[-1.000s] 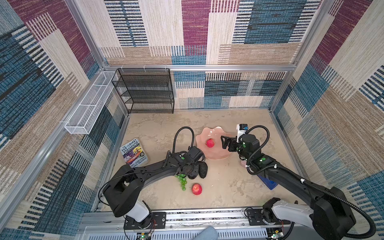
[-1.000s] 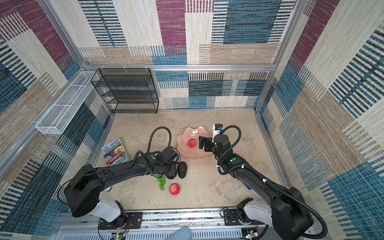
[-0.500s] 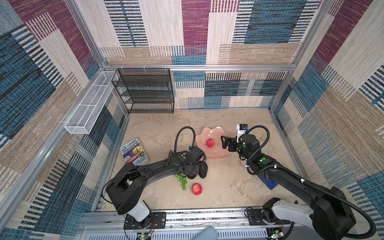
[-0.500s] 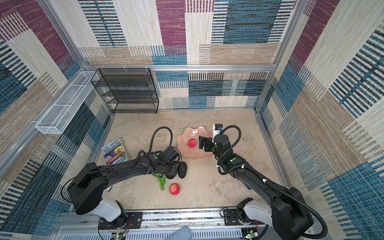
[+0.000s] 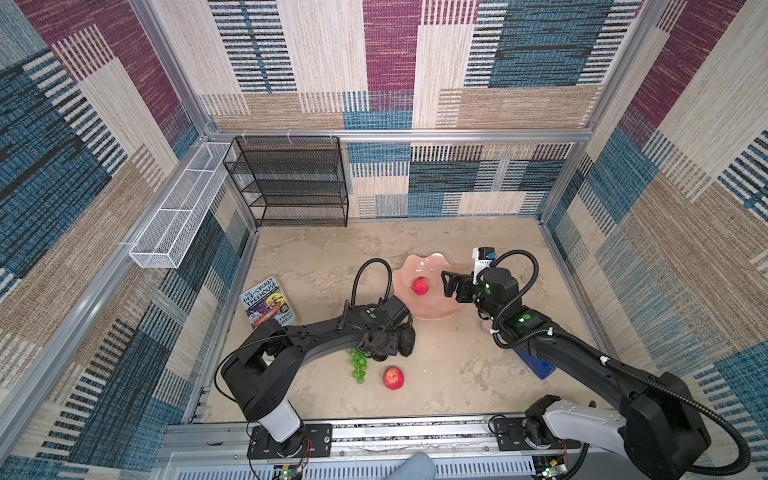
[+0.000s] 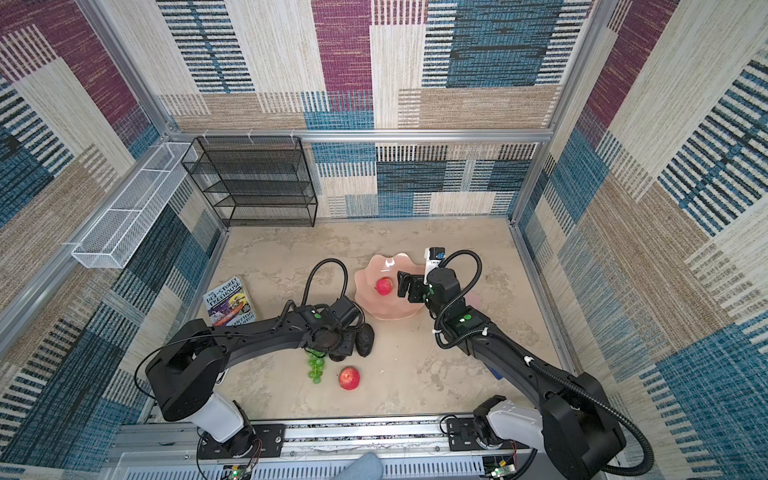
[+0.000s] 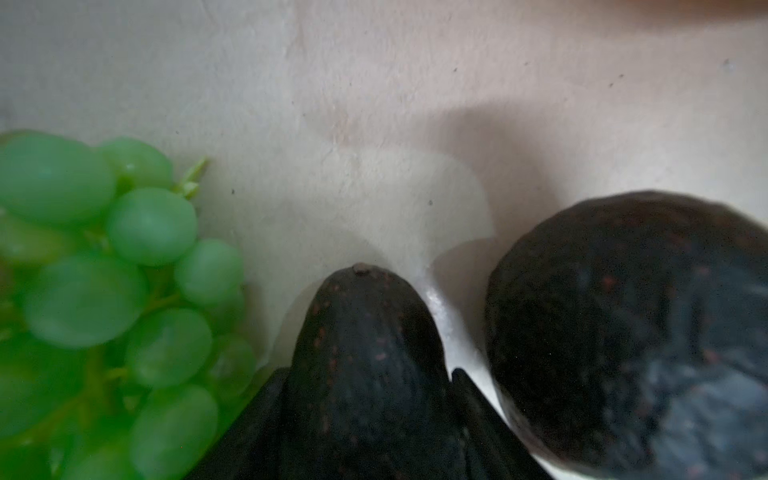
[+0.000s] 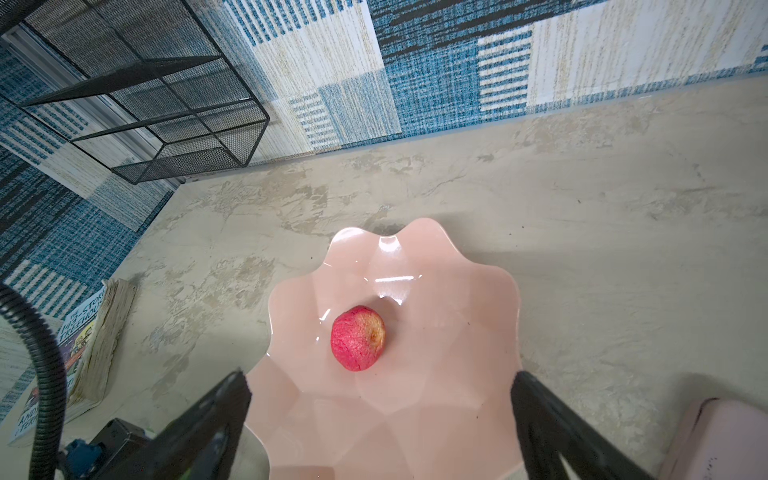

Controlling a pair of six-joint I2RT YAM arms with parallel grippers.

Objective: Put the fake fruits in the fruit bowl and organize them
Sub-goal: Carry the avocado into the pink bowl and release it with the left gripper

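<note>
Left pincer [image 7: 369,374] astride avocado [image 7: 361,316], stem end pointing straight away, grip unclear; right pincer [image 8: 380,374] gapes empty over fruit bowl [image 8: 457,316].

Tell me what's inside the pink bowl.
One red apple lies near the middle of the fruit bowl. The open right gripper covers its right edge in a top view; the wrist view shows nothing else, though the nearest part is cut off.

Grapes [image 7: 104,291], an avocado [image 7: 365,332] clasped by the left gripper [image 7: 370,374] and a second avocado [image 7: 623,332] beside it crowd the tabletop [image 5: 332,257] near the fruit bowl [image 5: 436,309]; room lies open behind the bowl.
</note>
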